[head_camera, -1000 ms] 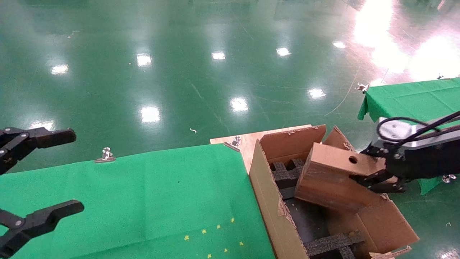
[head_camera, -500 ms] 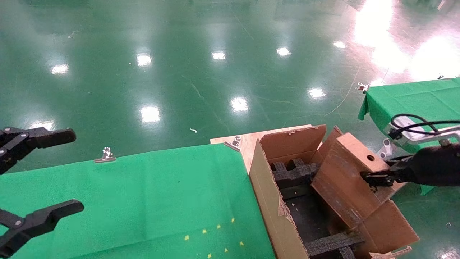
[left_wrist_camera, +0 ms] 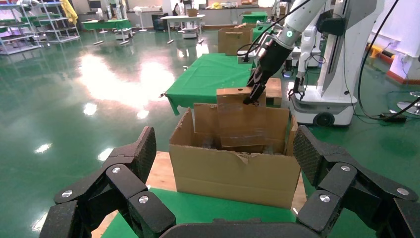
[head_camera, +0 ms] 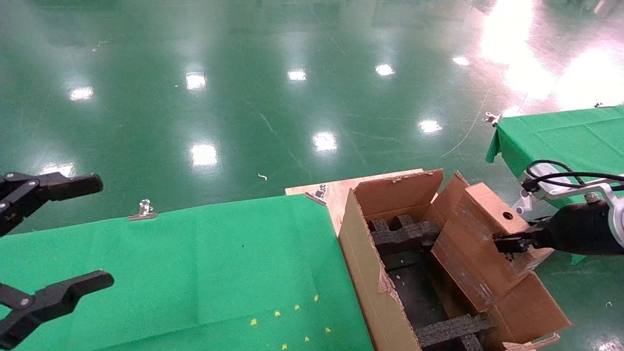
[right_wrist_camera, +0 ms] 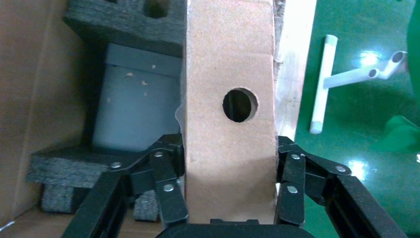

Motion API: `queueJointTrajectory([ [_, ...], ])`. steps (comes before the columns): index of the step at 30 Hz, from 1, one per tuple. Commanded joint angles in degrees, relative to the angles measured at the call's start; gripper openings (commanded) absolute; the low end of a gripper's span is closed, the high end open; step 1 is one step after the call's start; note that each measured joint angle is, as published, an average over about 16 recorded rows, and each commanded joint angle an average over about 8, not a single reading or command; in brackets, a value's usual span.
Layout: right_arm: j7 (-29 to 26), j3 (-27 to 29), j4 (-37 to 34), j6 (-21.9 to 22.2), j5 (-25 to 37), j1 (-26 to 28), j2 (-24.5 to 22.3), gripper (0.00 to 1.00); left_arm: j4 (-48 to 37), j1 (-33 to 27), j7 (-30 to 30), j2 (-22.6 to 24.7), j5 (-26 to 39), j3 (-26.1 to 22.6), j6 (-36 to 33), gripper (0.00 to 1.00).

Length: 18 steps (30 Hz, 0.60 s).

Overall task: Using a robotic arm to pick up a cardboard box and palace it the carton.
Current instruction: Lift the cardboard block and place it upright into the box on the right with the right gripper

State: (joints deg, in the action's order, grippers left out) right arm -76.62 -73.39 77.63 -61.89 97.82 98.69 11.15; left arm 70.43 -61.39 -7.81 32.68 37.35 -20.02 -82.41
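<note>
- The carton [head_camera: 370, 273] sat past the right edge of the green table [head_camera: 195, 263], its torn flaps open; I saw it from the side in the left wrist view [left_wrist_camera: 233, 173].
- Inside it I could see black foam inserts [head_camera: 402, 234] across the far end and another strip near my end [head_camera: 451, 329], with a dark grey bottom between them [right_wrist_camera: 133, 99].
- The cardboard box [head_camera: 480, 243] stood tilted in the carton's right side, its lower part down inside the carton and its narrow holed face uppermost, leaning toward the right wall.
- I could make out no readable printing or labels on either box; the only marks were the round hole [right_wrist_camera: 239, 104] in the narrow face and small black print on the broad face just below my gripper.
- My right gripper [head_camera: 512, 242] was clamped on the cardboard box at its upper right edge, reaching in from the right.
- In the right wrist view its fingers [right_wrist_camera: 166, 173] pressed both broad sides of the box [right_wrist_camera: 230, 148] just below the hole, spread only as wide as the box is thick.
- My left gripper [head_camera: 73, 234] hung spread wide and empty over the left end of the green table, well apart from the carton.
</note>
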Motion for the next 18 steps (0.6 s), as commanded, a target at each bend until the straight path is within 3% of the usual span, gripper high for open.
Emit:
queueJointTrajectory([
  [1,-0.6,-0.2,0.0,0.4,0.9,-0.2,0.2,0.00,0.0,0.0,0.0,0.0,0.0,0.0,0.0,1.00],
  [9,-4.9,-0.8,0.1,1.7,2.6,-1.1,1.4,0.00,0.0,0.0,0.0,0.0,0.0,0.0,0.0,1.00],
  [18,-5.0,-0.8,0.0,2.0,2.4,-1.2,1.8,0.00,0.0,0.0,0.0,0.0,0.0,0.0,0.0,1.00],
])
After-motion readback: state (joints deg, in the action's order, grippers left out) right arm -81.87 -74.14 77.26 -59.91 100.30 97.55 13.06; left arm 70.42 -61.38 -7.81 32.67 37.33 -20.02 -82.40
